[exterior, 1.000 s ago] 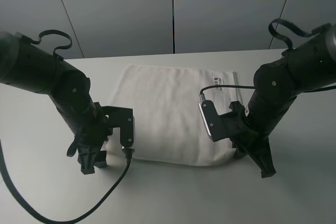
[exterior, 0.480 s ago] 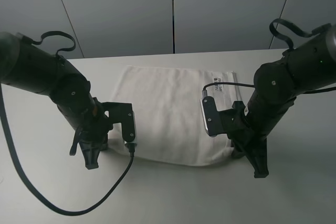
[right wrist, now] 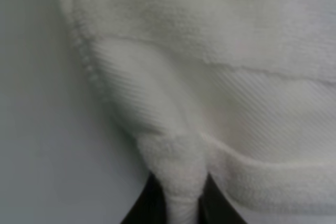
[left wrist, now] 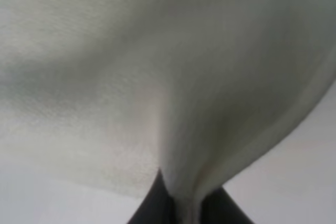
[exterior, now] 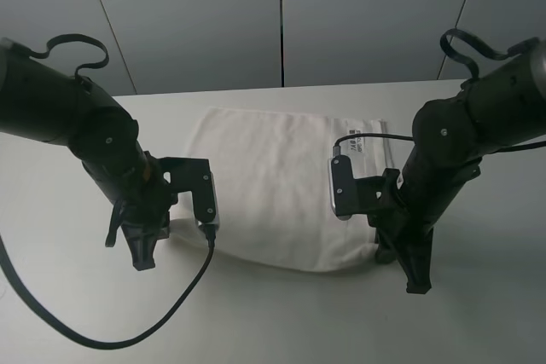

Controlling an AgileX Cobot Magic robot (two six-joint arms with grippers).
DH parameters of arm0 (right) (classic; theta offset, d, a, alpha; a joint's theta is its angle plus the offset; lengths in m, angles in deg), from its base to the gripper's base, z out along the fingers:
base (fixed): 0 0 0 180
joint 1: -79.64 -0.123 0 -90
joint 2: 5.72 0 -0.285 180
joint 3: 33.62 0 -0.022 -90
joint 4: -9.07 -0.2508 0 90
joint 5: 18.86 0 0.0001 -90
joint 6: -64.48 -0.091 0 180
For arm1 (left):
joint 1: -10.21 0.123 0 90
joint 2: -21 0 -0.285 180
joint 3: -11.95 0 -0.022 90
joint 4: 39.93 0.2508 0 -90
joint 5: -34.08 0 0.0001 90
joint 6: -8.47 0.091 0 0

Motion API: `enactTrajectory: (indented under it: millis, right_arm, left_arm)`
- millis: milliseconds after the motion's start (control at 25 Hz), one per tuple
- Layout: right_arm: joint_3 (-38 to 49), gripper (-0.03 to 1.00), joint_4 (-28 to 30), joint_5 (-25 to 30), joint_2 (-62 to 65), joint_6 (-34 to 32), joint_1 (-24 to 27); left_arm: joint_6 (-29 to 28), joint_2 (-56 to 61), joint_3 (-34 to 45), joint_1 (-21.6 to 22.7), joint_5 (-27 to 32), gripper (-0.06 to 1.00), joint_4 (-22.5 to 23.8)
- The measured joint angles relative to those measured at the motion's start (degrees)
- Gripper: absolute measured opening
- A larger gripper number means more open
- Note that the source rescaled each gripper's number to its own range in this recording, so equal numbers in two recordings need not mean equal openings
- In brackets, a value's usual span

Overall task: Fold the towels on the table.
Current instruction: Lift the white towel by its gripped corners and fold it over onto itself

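A cream terry towel (exterior: 277, 181) lies on the white table (exterior: 281, 321), with a small dark-printed label (exterior: 357, 140) near its far right corner. My left gripper (exterior: 152, 234) is shut on the towel's near left corner, and the left wrist view shows the cloth (left wrist: 173, 103) pinched between its dark fingertips (left wrist: 149, 208). My right gripper (exterior: 394, 249) is shut on the near right corner, and the right wrist view shows the hemmed edge (right wrist: 181, 182) pinched between its fingertips (right wrist: 142, 211). Both corners are raised slightly off the table.
A grey panelled wall (exterior: 281, 14) stands behind the table. A black cable (exterior: 111, 343) trails from the left arm across the table's near left part. Bare tabletop surrounds the towel on all sides.
The left gripper has risen slightly, carrying the towel's near left corner with it. The near edge has lifted and bunched a little.
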Motion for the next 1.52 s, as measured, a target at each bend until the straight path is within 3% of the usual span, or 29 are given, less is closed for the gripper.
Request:
enactTrajectory:
  millis: [280,480,880,1040,1280,1520]
  right_arm:
    - [0.5,0.00,-6.0,7.6,7.6,0.0,-0.1]
    - [0.6,0.00,-10.3,12.0,15.5,-0.4,-0.2]
    - [0.6,0.00,-12.0,18.8,24.0,-5.2,-0.2]
    - [0.6,0.00,-12.0,18.9,24.7,-12.9,-0.2]
    - [0.6,0.00,-9.0,14.6,24.7,-28.2,-0.2]
    - [0.6,0.00,-1.3,9.8,24.7,-42.2,-0.2]
  left_arm:
    - [0.0,4.1,0.0,0.0,5.7,0.00,-2.0]
    - [0.0,6.9,0.1,-0.1,8.4,0.00,-5.9]
    - [-0.8,15.7,0.1,-0.4,13.2,0.00,-9.5]
    - [-6.2,18.3,0.1,-0.4,12.1,0.00,-9.5]
    - [-16.7,20.8,0.1,-0.4,5.7,0.01,-8.6]
    - [-28.9,20.9,0.1,-0.4,3.0,0.02,0.0]
